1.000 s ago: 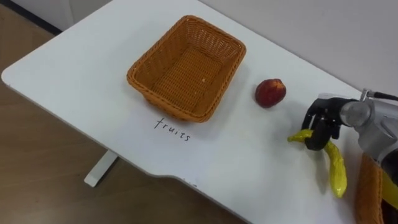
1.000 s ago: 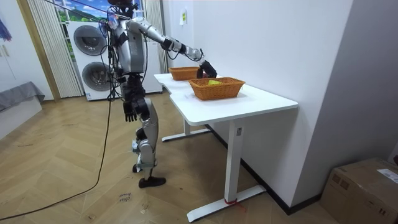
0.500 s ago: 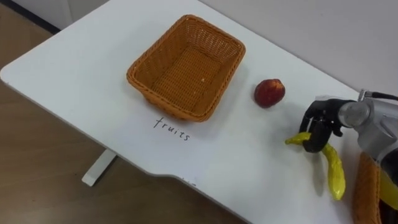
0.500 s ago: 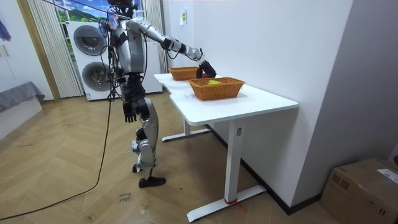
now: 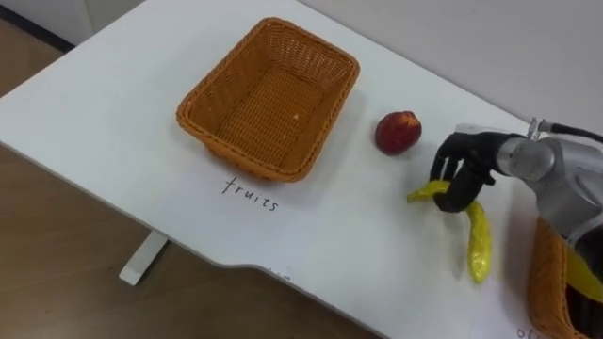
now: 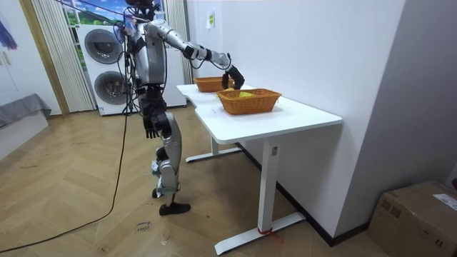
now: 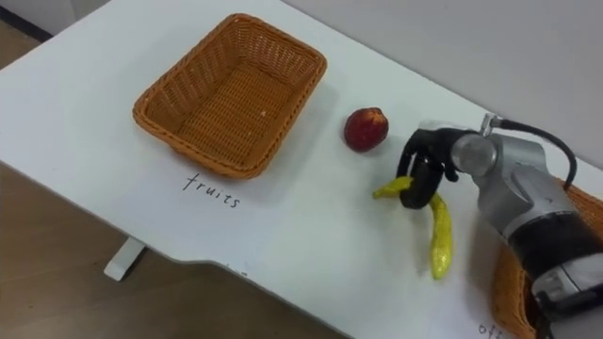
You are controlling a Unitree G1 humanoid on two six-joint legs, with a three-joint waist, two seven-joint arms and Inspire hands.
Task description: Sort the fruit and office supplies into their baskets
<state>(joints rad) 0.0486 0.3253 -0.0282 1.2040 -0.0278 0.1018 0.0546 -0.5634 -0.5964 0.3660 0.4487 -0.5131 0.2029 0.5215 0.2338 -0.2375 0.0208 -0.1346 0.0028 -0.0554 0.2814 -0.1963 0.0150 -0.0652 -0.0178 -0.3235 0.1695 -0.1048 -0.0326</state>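
A humanoid robot is standing on the wooden floor at the side of a white desk (image 5: 113, 104), with stacked washing machines (image 6: 100, 68) behind it. It is reaching its right arm out straight over the desktop. The right hand (image 5: 459, 172) is curling its dark fingers round a banana (image 5: 479, 247) near the stem end, palm facing down. The left hand (image 6: 149, 127) is hanging beside the hip, and its fingers are too small to make out. The gripped banana is sitting well in from the desk's front edge, which is running diagonally across the lower left of the eye views. Bare white desktop is lying between the hand and the fruit basket (image 5: 240, 155), a rectangular wicker basket that is standing empty with a handwritten label (image 5: 250, 195) in front of it. A red peach (image 5: 398, 132) is resting on the desk between that basket and the hand, just beside the fingers. A second wicker basket (image 5: 544, 282) is standing at the robot's right. The banana is plain yellow, long and slightly curved, its short stem poking out leftward and its body trailing toward the robot; whether its far tip is touching the desk cannot be told.
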